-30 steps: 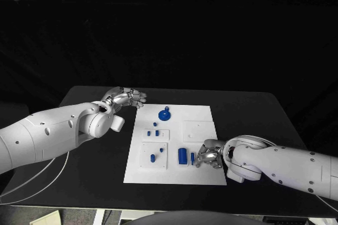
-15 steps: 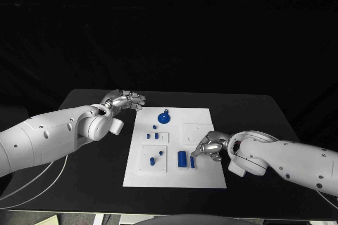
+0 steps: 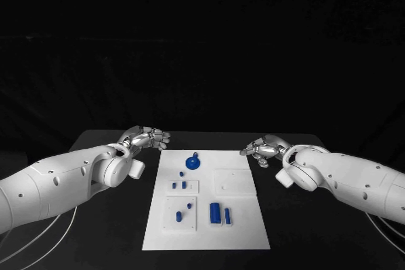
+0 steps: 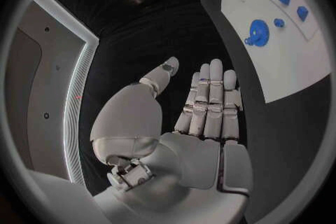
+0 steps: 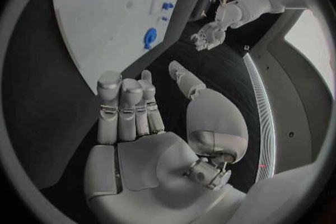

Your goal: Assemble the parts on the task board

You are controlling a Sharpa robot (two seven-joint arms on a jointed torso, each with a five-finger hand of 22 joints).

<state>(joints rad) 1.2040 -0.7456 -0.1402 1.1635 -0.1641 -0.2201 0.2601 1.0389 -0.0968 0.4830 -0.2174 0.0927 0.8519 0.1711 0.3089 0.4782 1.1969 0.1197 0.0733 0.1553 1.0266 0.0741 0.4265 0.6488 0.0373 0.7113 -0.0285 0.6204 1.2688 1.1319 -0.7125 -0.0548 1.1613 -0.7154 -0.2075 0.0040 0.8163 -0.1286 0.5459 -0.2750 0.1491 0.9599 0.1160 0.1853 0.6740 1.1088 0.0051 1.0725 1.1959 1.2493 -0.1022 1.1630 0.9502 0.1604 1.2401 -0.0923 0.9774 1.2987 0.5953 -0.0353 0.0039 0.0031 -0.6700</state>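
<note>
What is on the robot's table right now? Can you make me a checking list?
Surface: black table, white task board in the middle.
Job's things: blue gear at the far end, small blue parts nearer the robot, all on the board.
Clutter: nothing seen.
Hands: left hand and right hand over the table beside the board's far corners, fingers apart, holding nothing.
Cables: thin white cables under the left arm.
Surroundings: dark.

Dim scene, black surroundings, fisheye-bent wrist views
</note>
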